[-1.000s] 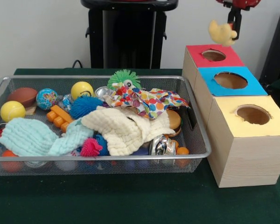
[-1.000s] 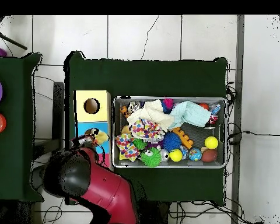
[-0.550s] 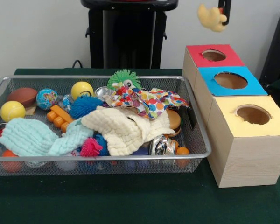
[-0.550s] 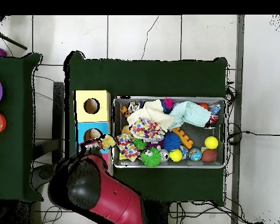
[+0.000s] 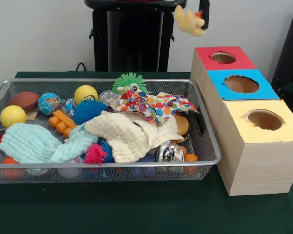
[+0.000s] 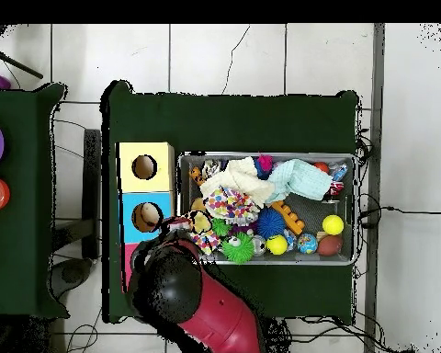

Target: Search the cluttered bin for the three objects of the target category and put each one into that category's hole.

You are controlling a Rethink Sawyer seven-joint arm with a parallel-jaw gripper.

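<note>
Gripper [image 5: 201, 14]: up high, clamped on the yellow plush toy [image 5: 189, 21], left of the red box [image 5: 223, 58].
Plush toy: in mid-air, over the wire bin's end nearest the boxes.
Boxes: red, blue box [image 5: 240, 84], yellow box [image 5: 263, 122] in a row along the bin's right edge.
Bin: heaped with balls and cloths.

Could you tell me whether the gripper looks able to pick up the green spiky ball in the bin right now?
Not yet: the gripper is shut on a yellow plush toy. The green spiky ball lies uncovered.
</note>
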